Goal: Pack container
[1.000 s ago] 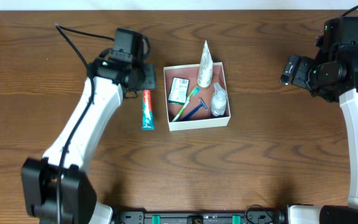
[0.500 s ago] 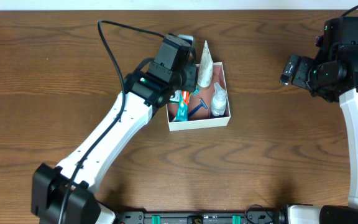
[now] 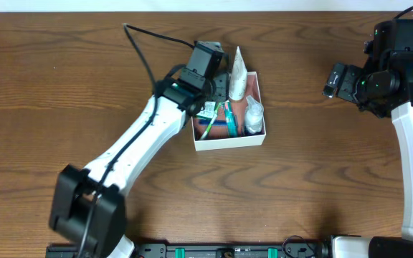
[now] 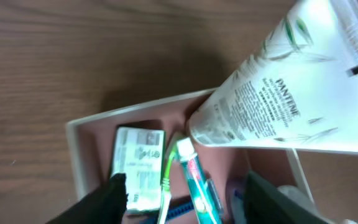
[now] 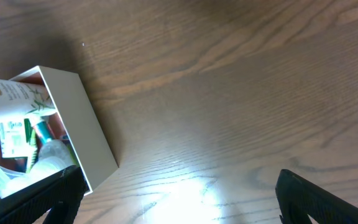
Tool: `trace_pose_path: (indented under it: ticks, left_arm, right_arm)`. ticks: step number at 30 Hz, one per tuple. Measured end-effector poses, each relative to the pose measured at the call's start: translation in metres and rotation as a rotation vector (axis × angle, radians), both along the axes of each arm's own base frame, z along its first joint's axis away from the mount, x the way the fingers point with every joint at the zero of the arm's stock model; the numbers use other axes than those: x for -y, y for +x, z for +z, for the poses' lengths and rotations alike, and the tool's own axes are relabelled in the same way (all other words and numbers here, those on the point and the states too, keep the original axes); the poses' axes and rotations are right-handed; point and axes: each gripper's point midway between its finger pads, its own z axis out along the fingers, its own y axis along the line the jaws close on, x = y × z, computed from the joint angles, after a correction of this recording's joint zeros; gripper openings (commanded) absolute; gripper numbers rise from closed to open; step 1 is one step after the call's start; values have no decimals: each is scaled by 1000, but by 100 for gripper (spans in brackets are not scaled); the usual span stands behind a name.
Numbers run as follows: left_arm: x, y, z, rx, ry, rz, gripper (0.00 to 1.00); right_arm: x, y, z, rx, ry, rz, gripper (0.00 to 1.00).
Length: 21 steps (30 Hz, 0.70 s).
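The container (image 3: 228, 141) is a shallow white box with a reddish-brown inside, at the table's middle. My left gripper (image 3: 219, 89) hangs over its left half, jaws open. A red-and-teal toothpaste tube (image 4: 196, 180) lies loose in the box between the fingers (image 4: 104, 200), beside a green toothbrush (image 4: 166, 177) and a green-and-white packet (image 4: 138, 165). A white shampoo tube (image 4: 291, 93) leans over the far wall. A clear bottle (image 3: 253, 115) stands at the box's right. My right gripper (image 3: 333, 80) is open and empty, far right of the box.
In the right wrist view the container's white wall (image 5: 73, 121) sits at the left, with bare wood under the right gripper (image 5: 185, 205). A black cable (image 3: 145, 57) arcs from the left arm over the table.
The left arm carried the toothpaste tube from the table left of the box into the box. Its jaws have opened and the tube now lies inside. The right arm has not moved.
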Motion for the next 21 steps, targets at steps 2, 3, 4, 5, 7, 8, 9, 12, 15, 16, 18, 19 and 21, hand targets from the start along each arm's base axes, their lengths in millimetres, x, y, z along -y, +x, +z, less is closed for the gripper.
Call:
trace_pose_path:
  ticks: [2, 3, 4, 5, 7, 8, 9, 12, 15, 16, 18, 19, 21]
  left_arm:
    - [-13, -4, 17, 13, -10, 22, 70]
    - [-20, -7, 25, 20, -13, 34, 74]
    - [-30, -9, 35, 30, -15, 49, 77]
    - [-42, -12, 45, 38, -19, 73, 88]
    - [-65, -15, 60, 53, -22, 115, 98]
    - [-74, -17, 65, 55, -25, 136, 98]
    - [-86, -18, 72, 63, -29, 164, 98]
    - [-115, -22, 85, 79, -30, 228, 98]
    - [-131, -29, 96, 93, -34, 263, 98]
    - [-134, -30, 100, 102, -38, 268, 98]
    - [-135, -33, 105, 113, -42, 270, 98]
    - [-136, -36, 106, 110, -42, 270, 98]
    - [-137, -42, 101, 83, -31, 269, 98]
  right_arm:
    - [0, 0, 0, 0, 0, 0, 99]
    - [0, 0, 0, 0, 0, 0, 99]
    - [0, 0, 0, -1, 0, 0, 99]
    - [0, 0, 0, 0, 0, 0, 99]
    - [0, 0, 0, 0, 0, 0, 99]
    - [0, 0, 0, 0, 0, 0, 99]
    - [0, 0, 0, 0, 0, 0, 99]
    - [0, 0, 0, 0, 0, 0, 99]
    - [0, 0, 0, 0, 0, 0, 99]
    - [0, 0, 0, 0, 0, 0, 99]
    - [0, 0, 0, 0, 0, 0, 99]
    - [0, 0, 0, 0, 0, 0, 99]
    - [0, 0, 0, 0, 0, 0, 99]
